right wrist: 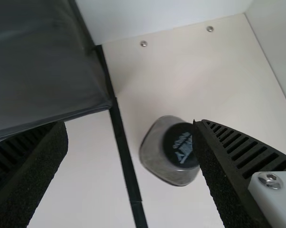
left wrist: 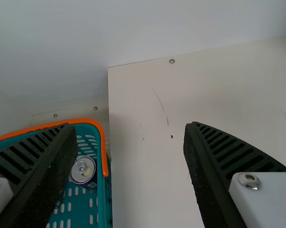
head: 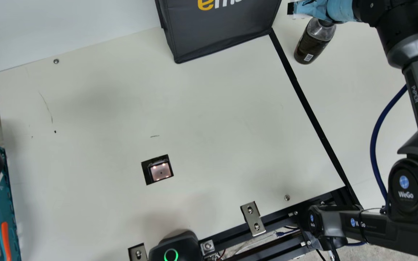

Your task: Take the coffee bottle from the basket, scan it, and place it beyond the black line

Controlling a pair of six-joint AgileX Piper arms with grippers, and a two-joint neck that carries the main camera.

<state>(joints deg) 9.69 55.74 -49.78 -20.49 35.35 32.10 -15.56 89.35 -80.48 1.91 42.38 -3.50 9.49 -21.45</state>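
The coffee bottle (head: 312, 45) stands upright beyond the black line (head: 310, 108), its long axis pointing up towards the nearer, right gripper (right wrist: 129, 122), whose jaws are wide apart and hold nothing, so this arm should probably rise straight, while the left gripper (left wrist: 131, 125), also open, is empty.

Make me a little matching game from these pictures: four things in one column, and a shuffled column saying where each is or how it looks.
Things
1. Coffee bottle
2. Basket
3. Small square window
4. Dark bag

Places and looks
A. Teal, with an orange rim
B. Glowing pinkish, in a black patch on the tabletop
C. Yellow and white lettering on its side
D. Across the black line from the small square window

Right pairs: 1-D, 2-A, 3-B, 4-C
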